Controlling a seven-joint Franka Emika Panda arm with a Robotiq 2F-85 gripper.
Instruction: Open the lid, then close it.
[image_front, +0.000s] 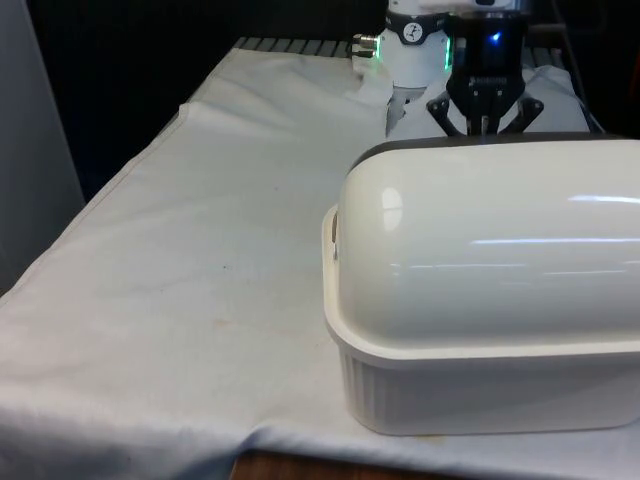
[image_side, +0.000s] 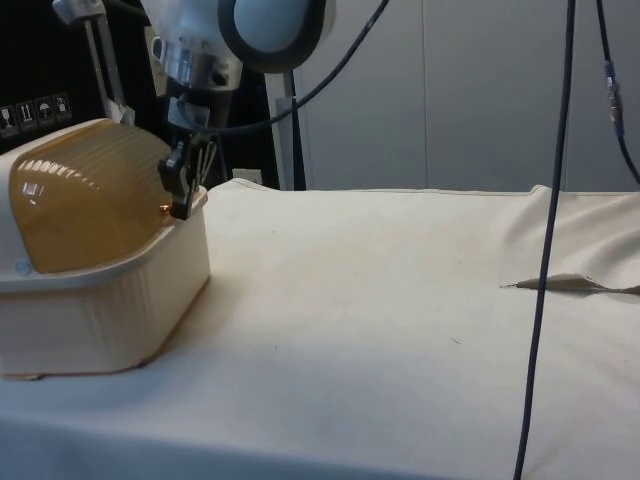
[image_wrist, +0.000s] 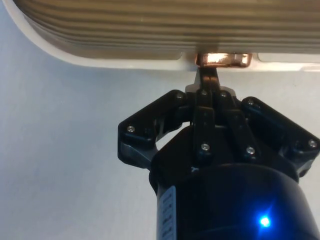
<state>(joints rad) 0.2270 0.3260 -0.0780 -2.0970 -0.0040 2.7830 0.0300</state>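
Observation:
A cream bread box stands on the table with its ribbed base (image_front: 480, 385) under a domed roll-top lid (image_front: 490, 240), and the lid is down. From the side, the lid (image_side: 85, 195) looks amber over the base (image_side: 100, 310). A small copper handle (image_wrist: 222, 59) sits at the lid's lower edge, on the robot's side of the box. My gripper (image_wrist: 207, 77) points down at that edge with its fingers shut together, the tips touching the handle. It also appears behind the lid (image_front: 485, 125) and beside the box's rim (image_side: 183, 205).
White cloth (image_front: 200, 250) spreads wide on the front view's left of the box. In the side view a dark cable (image_side: 545, 250) hangs down over the table, and a fold in the cloth (image_side: 570, 285) lies far from the box.

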